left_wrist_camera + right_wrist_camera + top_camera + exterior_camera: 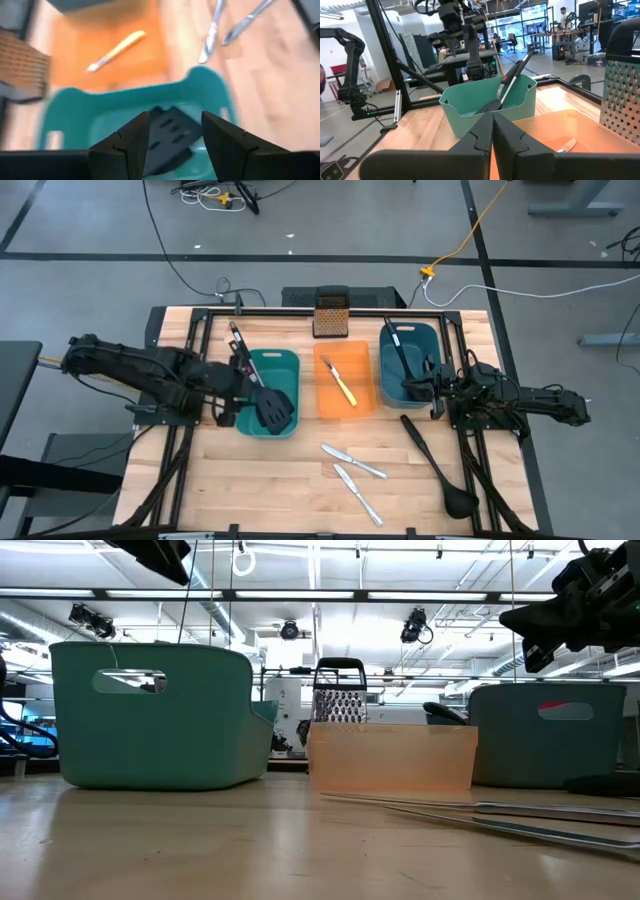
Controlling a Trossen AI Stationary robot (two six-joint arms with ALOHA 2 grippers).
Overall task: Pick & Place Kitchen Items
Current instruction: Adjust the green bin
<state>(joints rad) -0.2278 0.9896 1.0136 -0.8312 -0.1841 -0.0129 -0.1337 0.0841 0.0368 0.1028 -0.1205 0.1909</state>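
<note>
Black slotted spatulas (273,409) lie in the left teal bin (290,360), their handles leaning on its far rim; they also show in the right wrist view (507,87). My left gripper (175,131) is open above the bin, over a spatula head (170,136), and touches nothing. A yellow-handled knife (341,383) lies in the orange bin (327,410). A long black ladle (437,465) and two silver knives (352,462) (358,493) lie on the table. A black utensil (400,352) lies in the right teal bin (428,335). My right gripper (492,125) is shut and empty at that bin's near left corner.
An upright metal grater (331,315) stands at the far edge behind the orange bin. A black frame (200,330) runs round the table. Bare wood (270,480) lies near the front edge, left of the knives.
</note>
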